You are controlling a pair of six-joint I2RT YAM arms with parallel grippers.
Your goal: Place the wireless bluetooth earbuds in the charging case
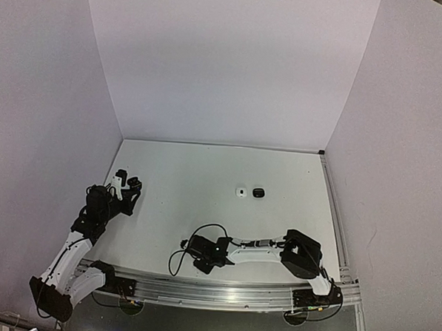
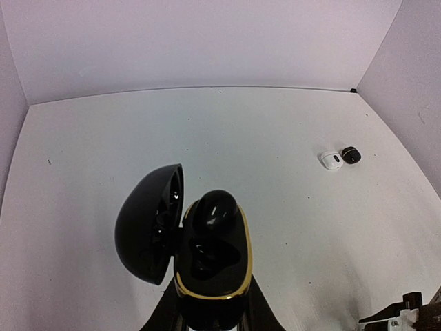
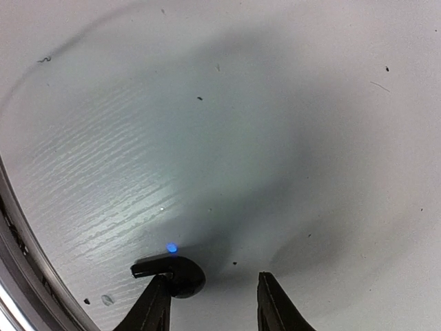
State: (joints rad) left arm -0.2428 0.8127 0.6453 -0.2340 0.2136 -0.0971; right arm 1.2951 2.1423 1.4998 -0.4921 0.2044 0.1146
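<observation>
My left gripper is shut on an open black charging case with a gold rim, held above the table at the far left. Its lid hangs open to the left. One black earbud sits in the far slot, and the near slot looks empty. My right gripper is open, low over the table near the front edge. A black stemmed earbud with a blue light lies on the table against its left fingertip. Other earbuds are out of view.
A small white rounded case and a small black one lie side by side mid-table; they also show in the left wrist view. White walls enclose the table on three sides. A metal rail runs along the front edge.
</observation>
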